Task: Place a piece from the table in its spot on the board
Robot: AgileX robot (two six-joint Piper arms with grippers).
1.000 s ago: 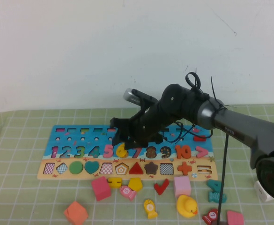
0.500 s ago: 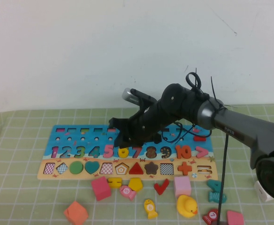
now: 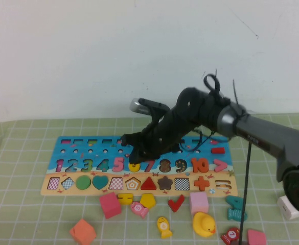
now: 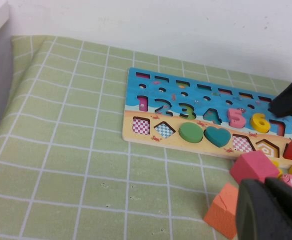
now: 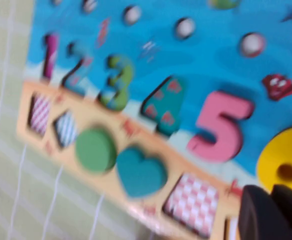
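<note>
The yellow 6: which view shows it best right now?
Left wrist view: the 6 sits clear between 5 and 7 on the board. High view: right gripper covers its top. Right wrist view: cropped at the edge.

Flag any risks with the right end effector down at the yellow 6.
1. The right end effector is closed right at the yellow 6 on the board; pulling away could drag it out of place.
2. The left end effector, parked well above the table, is clear of the pink block.
</note>
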